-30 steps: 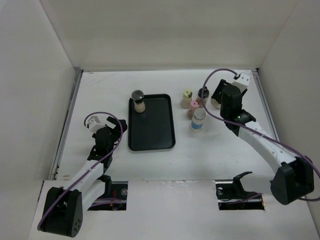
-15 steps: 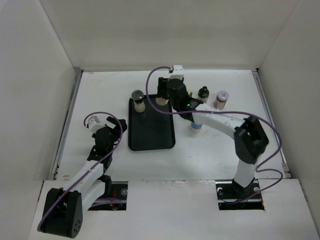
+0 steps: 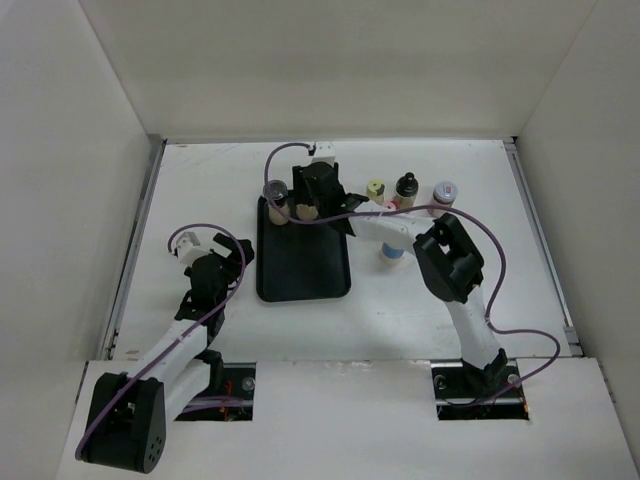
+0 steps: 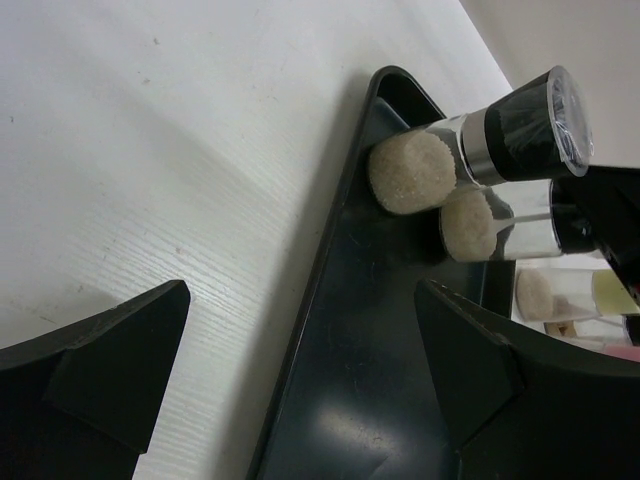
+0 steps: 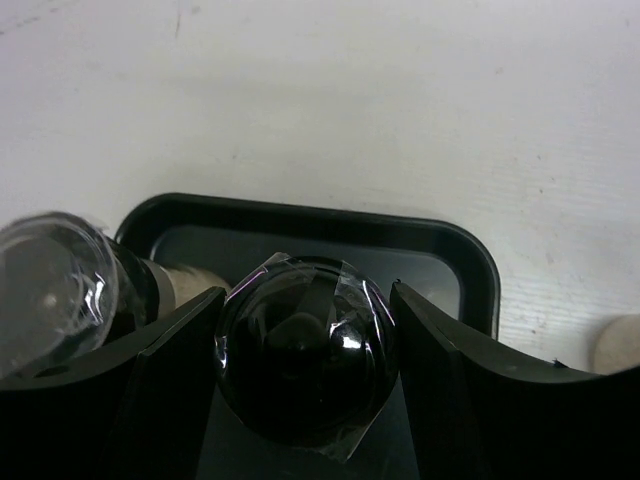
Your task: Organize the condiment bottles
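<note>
Black fingers of the right claw [image 5: 306,300] press on both sides of a dark-capped jar [image 5: 305,370], so this claw is clamped on the jar. The jar is over the far end of the black tray [image 5: 330,212]. I cannot tell if its bottom touches the tray floor. Just beside it, on its left, a clear-topped jar [image 5: 55,290] stands in the tray's far left corner. From above, the right arm [image 3: 450,265] reaches across the white table [image 3: 200,180] to get there. To the right of the tray, near the far side, stand a yellow-capped jar [image 3: 376,188], a small black-capped jar [image 3: 406,185] and a pale-capped jar [image 3: 444,192] in a row. A taller white bottle with a blue band [image 3: 393,252] is partly hidden behind the right arm. The left claw [image 4: 300,300] has its fingers wide apart and holds nothing. It is low, just beside the tray's left edge, and faces the two jars.
</note>
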Controlling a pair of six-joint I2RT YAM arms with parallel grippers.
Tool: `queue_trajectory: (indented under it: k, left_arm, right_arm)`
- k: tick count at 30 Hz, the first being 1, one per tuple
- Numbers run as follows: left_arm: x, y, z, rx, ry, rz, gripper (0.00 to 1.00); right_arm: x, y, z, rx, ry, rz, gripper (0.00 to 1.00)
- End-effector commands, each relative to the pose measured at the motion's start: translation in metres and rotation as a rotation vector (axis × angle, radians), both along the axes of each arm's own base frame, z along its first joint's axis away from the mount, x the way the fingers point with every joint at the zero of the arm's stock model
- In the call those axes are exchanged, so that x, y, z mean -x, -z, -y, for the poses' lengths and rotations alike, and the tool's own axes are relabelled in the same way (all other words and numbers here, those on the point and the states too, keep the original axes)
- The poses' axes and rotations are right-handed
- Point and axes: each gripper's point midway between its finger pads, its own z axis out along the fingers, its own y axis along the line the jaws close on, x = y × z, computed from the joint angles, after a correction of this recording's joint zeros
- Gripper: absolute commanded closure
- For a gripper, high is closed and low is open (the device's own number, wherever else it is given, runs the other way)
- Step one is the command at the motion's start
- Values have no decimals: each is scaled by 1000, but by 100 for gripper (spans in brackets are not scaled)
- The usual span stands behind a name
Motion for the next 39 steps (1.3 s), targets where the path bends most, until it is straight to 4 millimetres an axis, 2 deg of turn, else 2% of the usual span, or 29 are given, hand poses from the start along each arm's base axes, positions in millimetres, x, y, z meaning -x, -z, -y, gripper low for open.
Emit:
queue_trajectory:
  k: [1, 4, 7, 9, 12, 14, 17, 19, 21, 22, 25, 27, 29, 31, 34, 39]
  left_arm:
    - [-7, -15, 2, 3, 4, 52, 0]
    - [-6, -13, 2, 7, 11, 49, 0]
    - [-6, -16, 1, 5, 4, 59, 0]
    - [-5, -15, 2, 8, 9, 55, 0]
    - [-5, -16, 1, 6, 5, 59, 0]
    - [-6, -14, 1, 4, 5, 55, 0]
    - [-6, -13, 2, 8, 12, 50, 0]
    - [-6, -15, 2, 7, 8, 56, 0]
    - [-6, -13, 3, 5, 11, 50, 0]
    - [-5, -12, 2, 7, 12, 46, 0]
    - [-5, -15, 2, 10, 10, 59, 0]
    - [-6, -13, 3, 8, 12, 50, 0]
    - [-6, -12, 6, 12, 25, 42, 0]
    - [-7, -12, 6, 12, 21, 44, 0]
    - [-8, -9, 8, 15, 28, 36, 0]
    - [-7, -12, 5, 16, 19, 50, 0]
  right_arm:
    - [-13, -51, -29, -122, -10, 105, 50]
    - [-18, -42, -38, -116, -11, 99, 43]
    - [-17, -36, -40, -106, 2, 91, 28]
    - [-17, -36, -42, -110, -5, 89, 25]
    - [-10, -46, -39, -120, -13, 91, 21]
    - [-4, -65, -34, -143, -19, 111, 16]
    - [10, -102, -20, -171, -29, 151, 13]
    - [19, -121, 0, -176, -20, 171, 15]
    - [21, -131, 30, -166, 11, 189, 24]
    - [22, -133, 47, -158, 32, 191, 32]
    - [23, -127, 97, -118, 99, 181, 55]
    - [18, -114, 129, -74, 140, 148, 58]
    - [13, -95, 153, -10, 169, 86, 54]
    - [11, -77, 162, 38, 162, 35, 44]
    - [3, -61, 163, 63, 114, -9, 31]
    - [-6, -40, 160, 96, 95, -64, 23]
